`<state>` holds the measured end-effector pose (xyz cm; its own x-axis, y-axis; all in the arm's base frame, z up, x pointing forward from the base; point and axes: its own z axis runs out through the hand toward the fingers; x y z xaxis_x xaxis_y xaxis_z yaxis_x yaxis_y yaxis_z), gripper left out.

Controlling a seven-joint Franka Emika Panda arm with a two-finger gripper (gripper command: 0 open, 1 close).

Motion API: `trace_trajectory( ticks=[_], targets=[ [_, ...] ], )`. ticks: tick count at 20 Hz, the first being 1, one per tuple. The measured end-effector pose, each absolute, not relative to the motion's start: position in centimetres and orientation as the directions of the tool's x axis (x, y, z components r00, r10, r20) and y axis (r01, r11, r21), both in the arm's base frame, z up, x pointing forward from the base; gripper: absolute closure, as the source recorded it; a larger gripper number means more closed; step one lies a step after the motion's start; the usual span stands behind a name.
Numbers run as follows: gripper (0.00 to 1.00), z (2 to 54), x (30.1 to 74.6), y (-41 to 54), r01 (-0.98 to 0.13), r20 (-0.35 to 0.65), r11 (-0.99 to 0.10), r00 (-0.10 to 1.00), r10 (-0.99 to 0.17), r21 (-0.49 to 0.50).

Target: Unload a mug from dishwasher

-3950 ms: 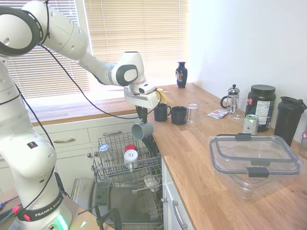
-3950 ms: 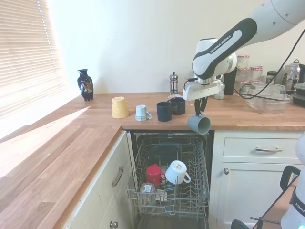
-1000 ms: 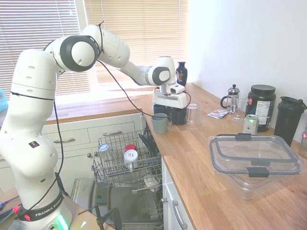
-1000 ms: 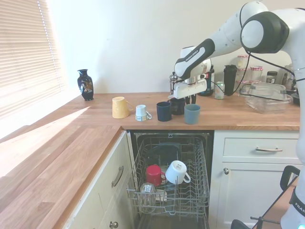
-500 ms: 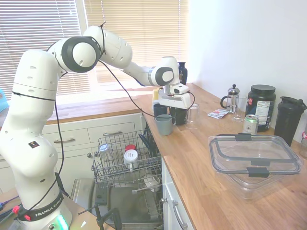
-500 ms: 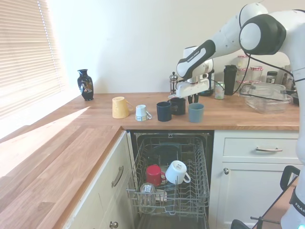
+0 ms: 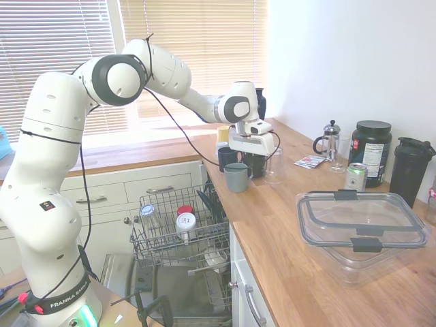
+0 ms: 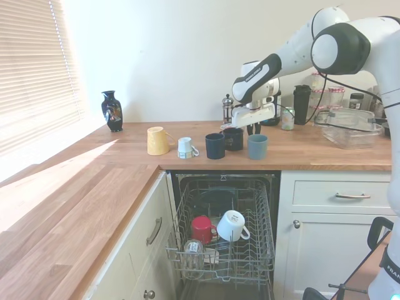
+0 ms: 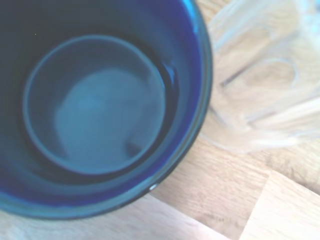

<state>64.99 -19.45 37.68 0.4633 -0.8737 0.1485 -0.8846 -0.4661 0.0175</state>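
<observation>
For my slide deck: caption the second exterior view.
Grey-green mug stands on the counter above the open dishwasher.

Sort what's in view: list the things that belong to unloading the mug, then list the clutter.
Job:
grey-green mug, upright on the counter
dishwasher, rack pulled out
gripper

Clutter:
two navy mugs
yellow mug
vase
French press
plastic container
red cup in the rack

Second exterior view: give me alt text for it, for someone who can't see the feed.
A grey-green mug stands upright on the wooden counter above the open dishwasher, next to two navy mugs. The white arm's hand hovers just behind them. A red mug and a white mug sit in the rack.
</observation>
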Motion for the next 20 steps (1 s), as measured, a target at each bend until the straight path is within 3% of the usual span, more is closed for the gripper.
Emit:
trace_trajectory(
  ticks=[20],
  targets=[
    [0.0, 39.4, 66.4, -20.8, -0.898, 0.194, -0.441, 0.431, -0.881, -0.009]
  ],
)
